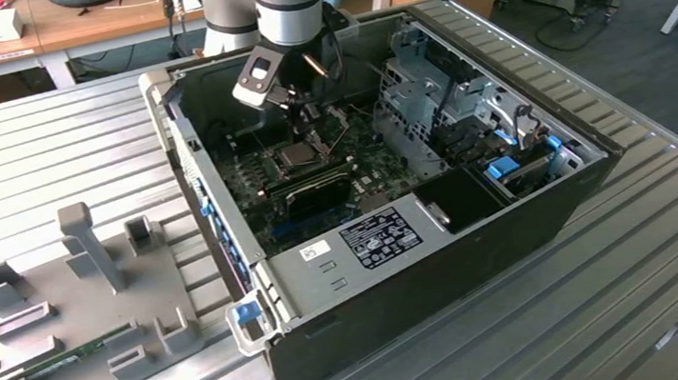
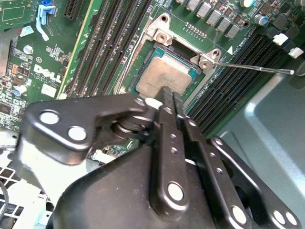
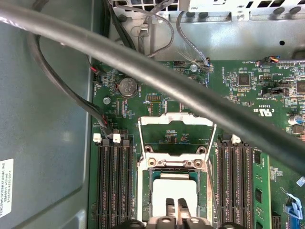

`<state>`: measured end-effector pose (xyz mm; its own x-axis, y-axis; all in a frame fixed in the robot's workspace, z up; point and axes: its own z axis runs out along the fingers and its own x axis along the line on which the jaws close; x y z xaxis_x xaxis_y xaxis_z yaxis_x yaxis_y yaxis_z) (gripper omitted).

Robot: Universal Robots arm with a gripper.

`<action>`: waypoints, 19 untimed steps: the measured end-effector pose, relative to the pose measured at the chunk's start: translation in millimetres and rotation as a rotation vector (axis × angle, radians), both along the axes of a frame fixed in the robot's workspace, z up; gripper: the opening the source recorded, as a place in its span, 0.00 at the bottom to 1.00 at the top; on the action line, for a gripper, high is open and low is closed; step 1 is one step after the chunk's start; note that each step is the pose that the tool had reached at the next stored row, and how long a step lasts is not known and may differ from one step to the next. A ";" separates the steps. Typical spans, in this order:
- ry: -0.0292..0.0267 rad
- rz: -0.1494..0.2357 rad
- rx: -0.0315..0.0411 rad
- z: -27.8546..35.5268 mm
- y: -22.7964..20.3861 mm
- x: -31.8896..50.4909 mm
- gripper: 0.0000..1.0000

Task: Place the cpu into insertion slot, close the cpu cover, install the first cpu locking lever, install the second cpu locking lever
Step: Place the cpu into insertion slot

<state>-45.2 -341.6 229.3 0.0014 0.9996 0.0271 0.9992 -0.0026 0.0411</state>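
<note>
The cpu [image 3: 174,185] lies flat in the insertion slot [image 3: 153,179] on the green motherboard, its grey metal top showing in both wrist views [image 2: 162,76]. My gripper [image 2: 168,93] hangs just over the cpu's near edge with its two black fingers nearly closed and nothing between them. Whether the tips touch the chip I cannot tell. The cpu cover [image 3: 176,117] stands open on its hinge beyond the socket. A thin locking lever [image 2: 252,67] sticks out raised from the socket's corner. In the exterior view the gripper [image 1: 307,115] is inside the case above the cpu [image 1: 297,153].
Long black memory slots [image 3: 113,186] flank the socket on both sides. A thick black cable [image 3: 157,78] crosses in front of the first wrist camera. The case wall [image 1: 190,169] and a drive cage [image 1: 445,111] hem in the arm. A grey fixture plate [image 1: 73,316] lies outside on the ribbed table.
</note>
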 end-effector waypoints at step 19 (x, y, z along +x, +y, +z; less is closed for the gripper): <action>0.0001 0.000 -0.0001 -9.4 0.0 0.0 0.11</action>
<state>-45.2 -341.6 219.9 0.0014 0.9996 0.0270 0.9992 -0.0025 0.0410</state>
